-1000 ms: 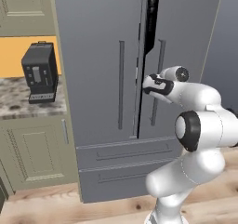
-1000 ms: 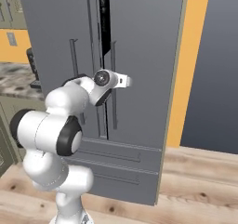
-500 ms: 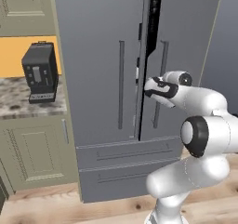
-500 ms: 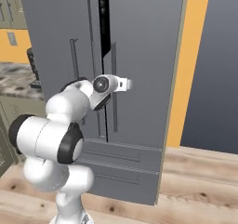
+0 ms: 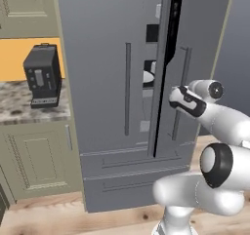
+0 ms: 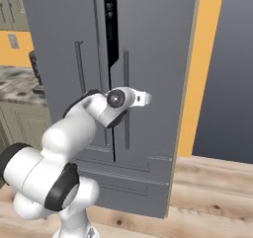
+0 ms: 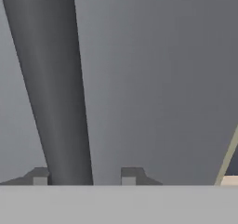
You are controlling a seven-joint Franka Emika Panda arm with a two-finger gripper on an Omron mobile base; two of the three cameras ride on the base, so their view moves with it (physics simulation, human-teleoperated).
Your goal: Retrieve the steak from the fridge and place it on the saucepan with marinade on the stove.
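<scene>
A home kitchen: a tall grey two-door fridge [image 5: 112, 92] stands beside cream panelled cabinets [image 5: 34, 161], a speckled stone counter [image 5: 19, 107] bearing a black coffee machine [image 5: 43, 75], on wood flooring [image 6: 207, 197].

1. You have one fridge [image 5: 107, 58] in front of the hand, grey, with two doors; the right door [image 5: 195, 48] stands slightly ajar.
2. You can count two long vertical bar handles: one on the left door [image 5: 127, 88], one on the right door [image 5: 181, 92], the latter just ahead of the hand.
3. Two wide drawers [image 5: 132, 173] lie below the hand.
4. One coffee machine [image 5: 43, 75] sits well off to the hand's left, on one speckled counter [image 5: 19, 107].
5. In the hand view, you see two finger tips [image 7: 131, 175], with one handle bar [image 7: 56, 88] rising between them.
</scene>
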